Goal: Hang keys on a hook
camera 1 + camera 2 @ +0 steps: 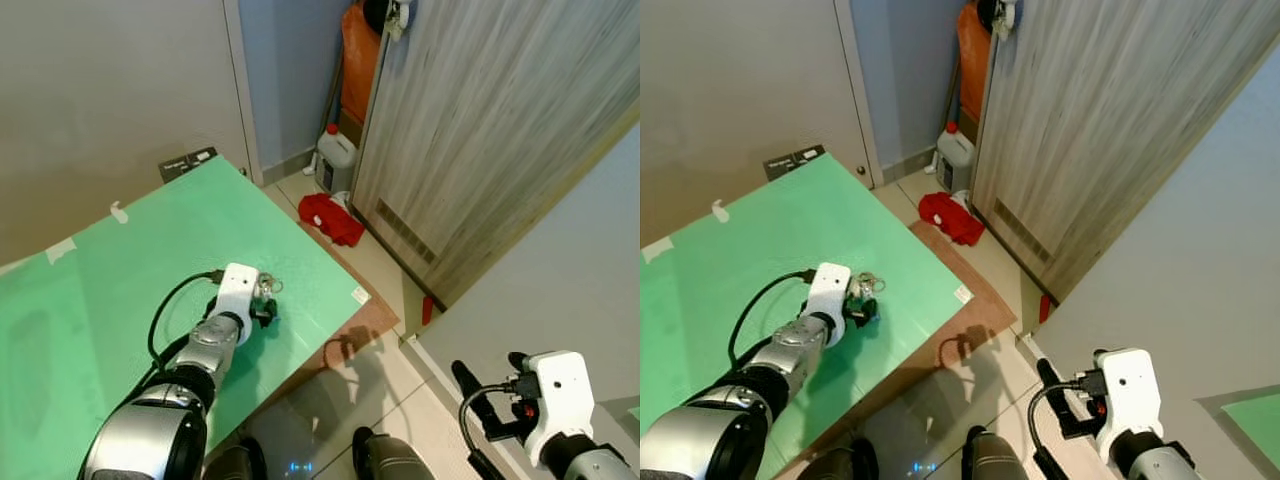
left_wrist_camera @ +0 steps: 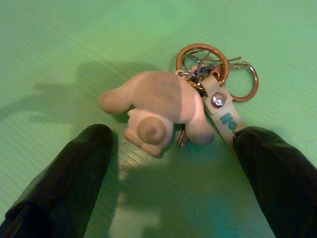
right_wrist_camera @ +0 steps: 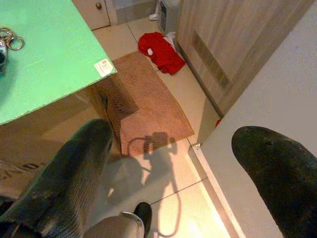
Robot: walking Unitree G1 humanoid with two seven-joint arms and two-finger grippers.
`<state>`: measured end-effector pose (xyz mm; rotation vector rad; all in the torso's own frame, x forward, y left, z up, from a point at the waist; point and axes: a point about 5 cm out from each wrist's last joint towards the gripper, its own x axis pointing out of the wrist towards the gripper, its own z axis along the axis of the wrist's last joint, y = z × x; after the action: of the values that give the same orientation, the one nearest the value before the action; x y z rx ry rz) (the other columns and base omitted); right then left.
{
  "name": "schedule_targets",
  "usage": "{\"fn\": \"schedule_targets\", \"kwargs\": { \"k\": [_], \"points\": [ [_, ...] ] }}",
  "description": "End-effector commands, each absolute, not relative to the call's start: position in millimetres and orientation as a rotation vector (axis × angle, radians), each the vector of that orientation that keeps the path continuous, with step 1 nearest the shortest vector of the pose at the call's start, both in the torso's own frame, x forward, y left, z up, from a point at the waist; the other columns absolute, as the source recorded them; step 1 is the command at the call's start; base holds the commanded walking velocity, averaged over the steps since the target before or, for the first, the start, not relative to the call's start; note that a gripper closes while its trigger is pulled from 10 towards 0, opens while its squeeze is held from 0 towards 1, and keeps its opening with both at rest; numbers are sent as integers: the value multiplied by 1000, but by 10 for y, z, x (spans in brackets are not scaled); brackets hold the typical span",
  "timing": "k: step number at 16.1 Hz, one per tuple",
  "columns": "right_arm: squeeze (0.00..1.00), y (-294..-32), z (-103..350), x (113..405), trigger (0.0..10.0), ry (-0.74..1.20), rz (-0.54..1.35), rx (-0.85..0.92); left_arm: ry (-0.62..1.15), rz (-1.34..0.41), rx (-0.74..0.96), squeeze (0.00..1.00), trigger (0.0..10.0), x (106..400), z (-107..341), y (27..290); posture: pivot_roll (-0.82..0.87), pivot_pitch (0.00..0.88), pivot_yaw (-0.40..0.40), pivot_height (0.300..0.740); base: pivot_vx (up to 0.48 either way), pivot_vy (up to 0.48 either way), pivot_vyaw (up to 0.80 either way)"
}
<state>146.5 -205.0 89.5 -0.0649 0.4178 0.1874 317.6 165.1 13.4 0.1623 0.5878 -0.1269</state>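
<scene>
Straddling the keys [image 2: 198, 94], my left jaws [image 1: 266, 305] stand apart, one black finger [image 2: 59, 183] on each side of the bunch and neither touching it. Nothing is gripped. The keys lie flat on the green surface [image 1: 120, 290], just ahead of my fingertips: a pale plush charm [image 2: 158, 109] sits nearest, between the two fingers, and beyond it two copper-coloured rings [image 2: 202, 62] and a light strap with a metal rivet and blue letters fan out toward one finger. From the head views, the bunch rests close to the near edge of the surface, not far from the corner that carries a small white sticker [image 1: 360, 295].

My right jaws [image 1: 490, 395] are also apart, hanging in the air past that same corner of the surface, off to the side and higher, above the pale tiled floor [image 3: 198, 198]. They hold nothing. Below that corner lies a brown mat [image 3: 148, 109], and on its far edge, away from the surface, a red cloth [image 1: 332, 218] is crumpled on the floor. Farther from the surface still, a white jug with a red cap [image 1: 336, 158] stands by the edge of a wood-grain door [image 1: 500, 130].
</scene>
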Motion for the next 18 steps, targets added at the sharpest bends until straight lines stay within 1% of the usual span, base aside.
{"fn": "schedule_targets", "kwargs": {
  "k": [1,2,8,12,13,14,15,16,18],
  "points": [
    [0,-2096,933,1427,10000,423,168,-71,669,-101,130,0,10000,3064,11,1736,-434,233,-12,740,0,0,0],
    [0,-2098,938,1428,10000,424,166,-72,685,-100,116,0,0,3048,-3,1761,-434,230,-10,740,0,0,0],
    [0,-2073,924,1458,10000,431,169,-70,729,-80,85,0,0,3022,-24,1833,-418,221,-3,740,0,0,0],
    [0,-2004,889,1599,10000,405,180,-50,651,-82,82,0,0,3097,56,1793,-378,187,19,740,0,0,0],
    [0,-1973,866,1660,10000,396,187,-43,621,-89,78,0,0,3124,86,1761,-353,165,24,740,0,0,0],
    [0,-1907,829,1804,10000,375,208,-30,561,-141,77,0,0,3161,132,1632,-298,127,36,740,0,0,0],
    [0,-1881,822,1869,10000,363,216,-24,535,-164,73,0,0,3172,151,1573,-282,115,39,740,0,0,0],
    [0,-1831,800,1980,10000,348,228,-15,506,-190,71,0,0,3185,174,1515,-244,84,43,740,0,0,0],
    [0,-1736,799,2180,10000,311,258,0,443,-222,57,0,0,3215,240,1447,-182,38,47,740,0,0,0]
  ]
}}
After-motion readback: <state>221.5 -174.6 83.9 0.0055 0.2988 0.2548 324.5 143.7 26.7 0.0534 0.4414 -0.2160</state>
